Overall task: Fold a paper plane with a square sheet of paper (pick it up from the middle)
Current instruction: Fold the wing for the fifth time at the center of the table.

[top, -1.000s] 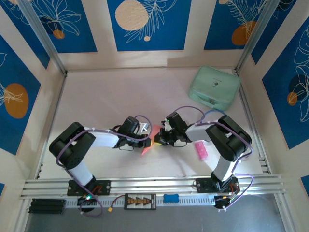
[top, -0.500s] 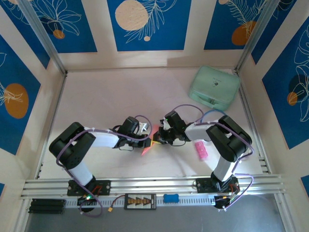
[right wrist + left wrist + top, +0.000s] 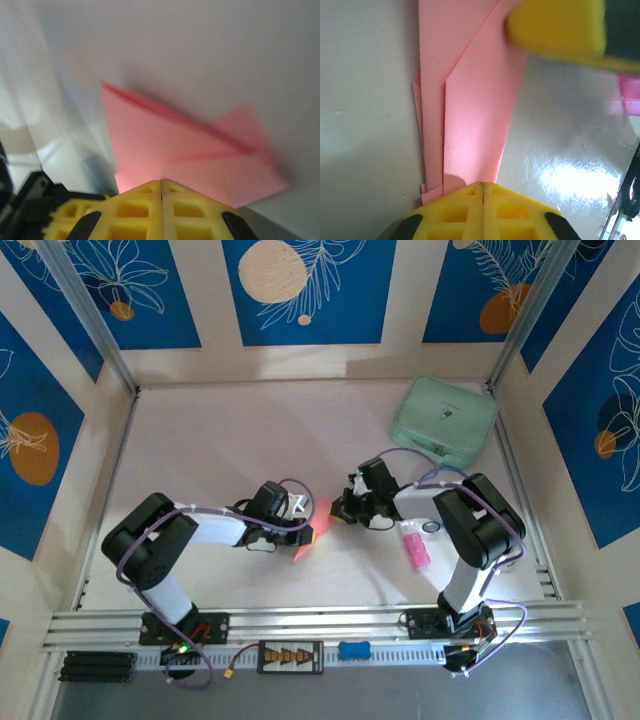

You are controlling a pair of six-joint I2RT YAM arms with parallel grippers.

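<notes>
On the table [image 3: 220, 440] we see the paper plane [image 3: 470, 125]. The left tool [image 3: 483, 186] and right tool [image 3: 161, 182] are closed at its edge.

The salmon-pink paper [image 3: 311, 532] is folded into a long, narrow shape of stacked layers, with slanted creases and one end tapering. It lies slantwise on the pale surface [image 3: 220, 450], near the middle towards the front edge.

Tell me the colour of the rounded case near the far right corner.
The rounded case is mint green, clearest in the top external view.
</notes>
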